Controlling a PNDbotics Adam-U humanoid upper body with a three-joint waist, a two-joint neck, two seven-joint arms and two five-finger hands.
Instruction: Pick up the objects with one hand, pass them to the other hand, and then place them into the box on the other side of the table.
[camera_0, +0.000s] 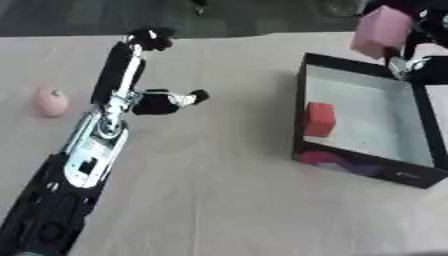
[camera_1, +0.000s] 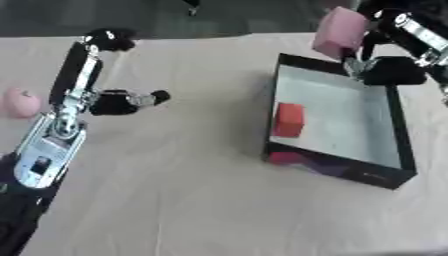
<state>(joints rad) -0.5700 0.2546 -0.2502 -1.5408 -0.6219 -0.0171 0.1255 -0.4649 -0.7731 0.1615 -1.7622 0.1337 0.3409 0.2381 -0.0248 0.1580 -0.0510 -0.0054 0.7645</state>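
My right hand (camera_1: 395, 30) comes in from the upper right, its fingers curled round a pink block (camera_1: 338, 31) held in the air over the far corner of the black box (camera_1: 387, 176). Inside the box a red block (camera_1: 288, 120) stands against the left wall. My left hand (camera_0: 140, 75) stretches over the table's left half with bent fingers and the thumb out to the side, holding nothing. A small pink rounded thing (camera_0: 51, 102) lies on the table to the left of that hand.
The box has a pale floor and dark walls and sits askew on the tan table (camera_0: 219, 200). A dark floor (camera_0: 70, 15) runs beyond the table's far edge.
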